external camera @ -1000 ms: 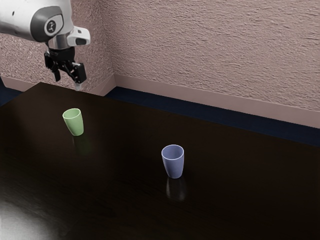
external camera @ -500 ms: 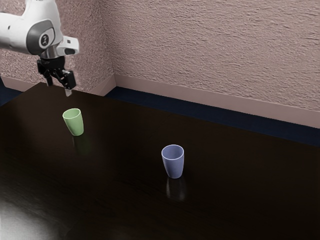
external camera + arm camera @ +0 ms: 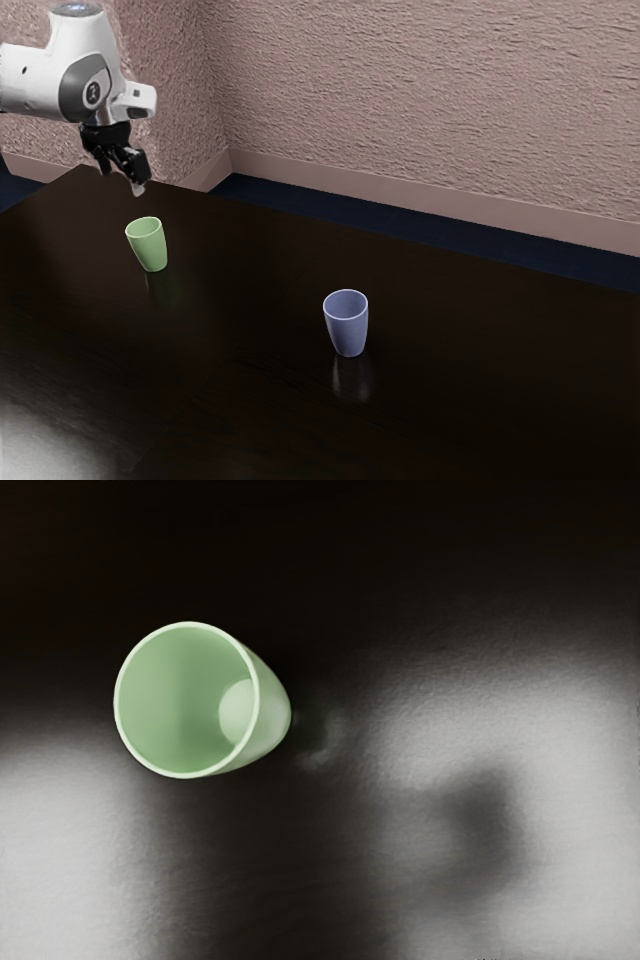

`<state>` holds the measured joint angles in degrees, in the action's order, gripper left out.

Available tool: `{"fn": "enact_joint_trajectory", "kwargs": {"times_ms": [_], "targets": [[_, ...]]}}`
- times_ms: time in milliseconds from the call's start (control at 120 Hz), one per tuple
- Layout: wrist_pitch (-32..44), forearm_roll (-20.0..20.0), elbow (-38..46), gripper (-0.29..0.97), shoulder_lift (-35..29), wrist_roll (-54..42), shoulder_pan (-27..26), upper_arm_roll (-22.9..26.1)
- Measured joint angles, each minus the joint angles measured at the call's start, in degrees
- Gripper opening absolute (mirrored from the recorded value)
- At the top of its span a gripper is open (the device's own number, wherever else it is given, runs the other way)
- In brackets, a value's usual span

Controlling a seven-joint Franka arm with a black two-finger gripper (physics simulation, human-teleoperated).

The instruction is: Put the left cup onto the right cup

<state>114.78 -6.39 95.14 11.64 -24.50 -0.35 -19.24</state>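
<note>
Since the green cup (image 3: 147, 243) is the one to be lifted, the arm hangs its gripper (image 3: 133, 176) in the upper left of the exterior view, above that cup and clear of it, probably lining up a descent onto the rim. Whether the gripper is parted or closed cannot be told. Both cups stand upright on the dark table (image 3: 480, 390), the blue cup (image 3: 346, 322) near the frame's centre, well apart from the green. Compared with a second ago, the hand has shifted left and turned; neither cup has moved
</note>
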Motion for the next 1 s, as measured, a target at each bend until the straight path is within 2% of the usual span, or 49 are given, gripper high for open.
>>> {"fn": "enact_joint_trajectory", "kwargs": {"times_ms": [417,1000], "targets": [[2.3,7.4,-3.3,0.68,5.5,-7.0,0.8,-4.8],[2.9,13.8,-6.2,0.68,10.5,-16.5,2.9,-8.0]]}}
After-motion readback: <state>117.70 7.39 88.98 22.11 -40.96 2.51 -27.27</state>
